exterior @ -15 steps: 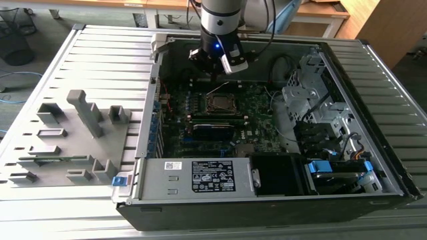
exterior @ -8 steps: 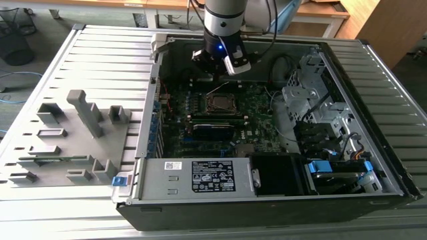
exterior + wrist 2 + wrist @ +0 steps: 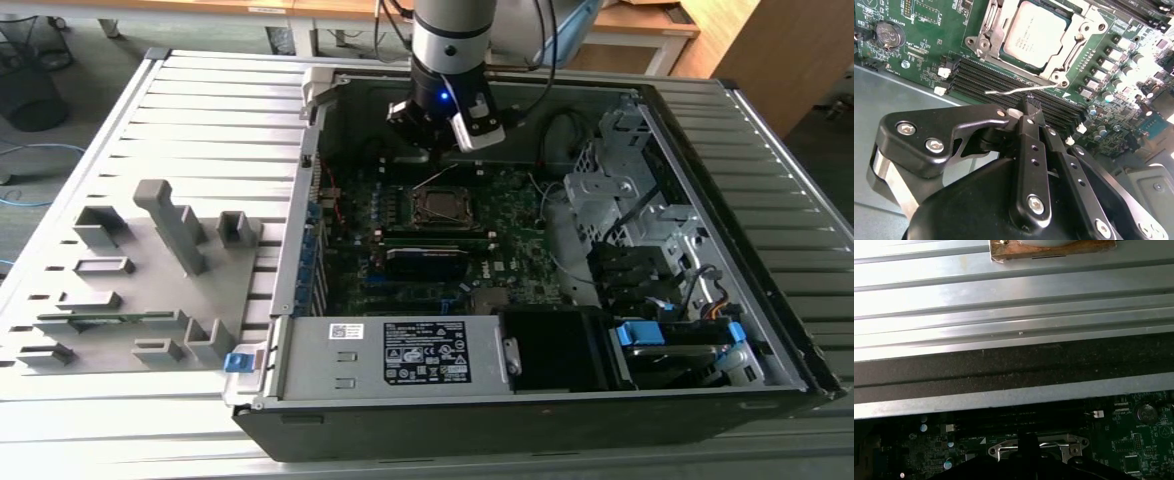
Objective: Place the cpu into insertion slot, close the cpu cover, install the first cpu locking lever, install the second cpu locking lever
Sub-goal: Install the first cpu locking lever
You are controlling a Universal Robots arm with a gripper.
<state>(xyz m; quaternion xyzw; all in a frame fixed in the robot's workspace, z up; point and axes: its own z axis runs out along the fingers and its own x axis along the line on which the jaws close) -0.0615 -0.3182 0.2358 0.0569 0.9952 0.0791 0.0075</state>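
Observation:
The cpu (image 3: 1036,32) lies flat in its socket on the green motherboard, and it also shows as a grey square in the exterior view (image 3: 441,207). The cpu cover (image 3: 990,31) is down around it as a silvery frame, whose edge (image 3: 1039,445) appears in the first wrist view. A thin wire locking lever (image 3: 1004,92) stands free of the socket beside the memory slots and rises behind the socket (image 3: 434,181). My gripper (image 3: 1029,104) is shut, its tips right at that lever. Whether they pinch it I cannot tell. In the exterior view the gripper (image 3: 422,140) hangs over the socket's far side.
The open computer case (image 3: 287,300) lies on a ribbed metal table (image 3: 200,110), with the power supply (image 3: 387,350) at its front and drive cages (image 3: 627,220) on the exterior view's right. Grey fixture blocks (image 3: 167,230) stand on the exterior view's left. Memory slots (image 3: 979,82) run beside the socket.

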